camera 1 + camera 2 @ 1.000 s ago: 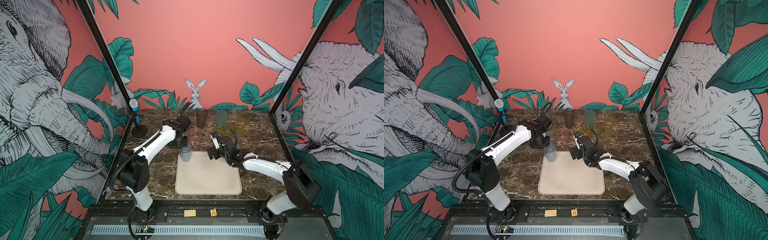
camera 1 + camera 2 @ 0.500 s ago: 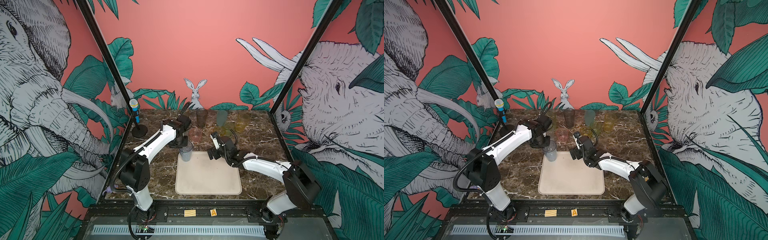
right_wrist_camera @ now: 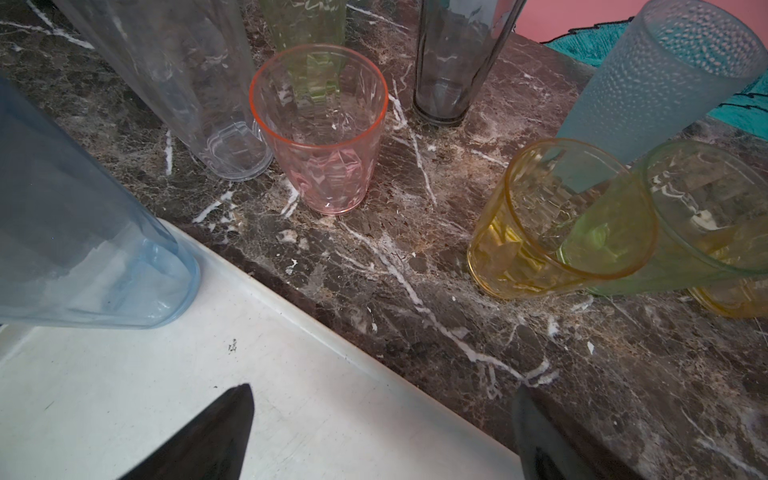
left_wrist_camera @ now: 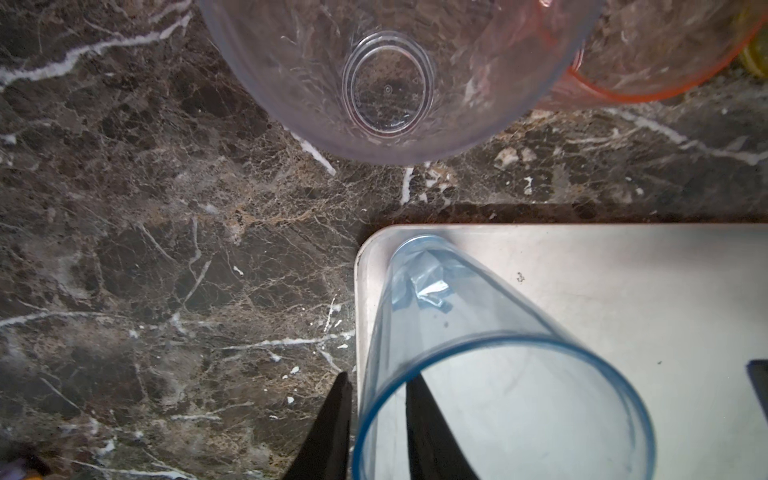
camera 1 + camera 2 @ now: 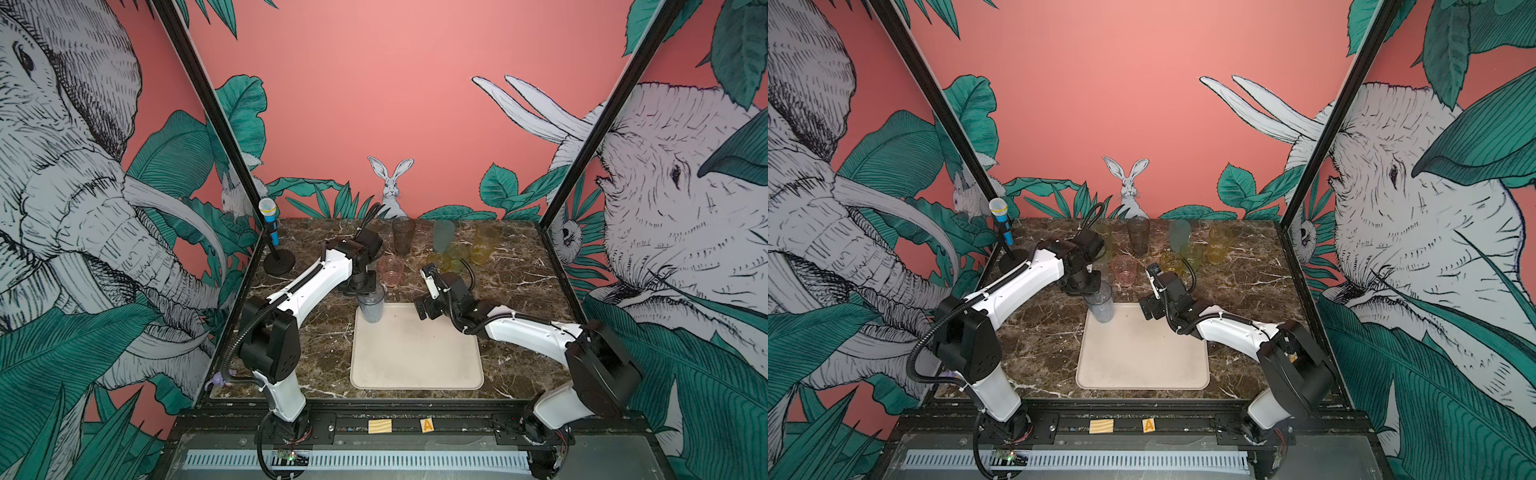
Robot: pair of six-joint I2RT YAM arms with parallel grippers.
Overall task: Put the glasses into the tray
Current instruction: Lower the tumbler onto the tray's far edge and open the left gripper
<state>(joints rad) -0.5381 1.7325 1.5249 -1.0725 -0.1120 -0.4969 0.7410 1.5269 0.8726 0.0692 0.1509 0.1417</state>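
The left wrist view's edge crops the clear glass (image 4: 374, 83).

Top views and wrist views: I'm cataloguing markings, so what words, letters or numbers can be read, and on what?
"A": on the small orange tile on the black front rail, in both top views.
Moulded marks in the clear glass's base, left wrist view: too small to read.
Nothing else legible.

Coral-pink walls (image 5: 395, 104) carry a mural of ink-drawn elephants (image 5: 62, 166), a rabbit (image 5: 390, 187) and teal leaves (image 5: 245, 112), divided by black corner posts (image 5: 215, 116); below them a dark, white-veined marble bench (image 5: 519, 282) sits under even light.
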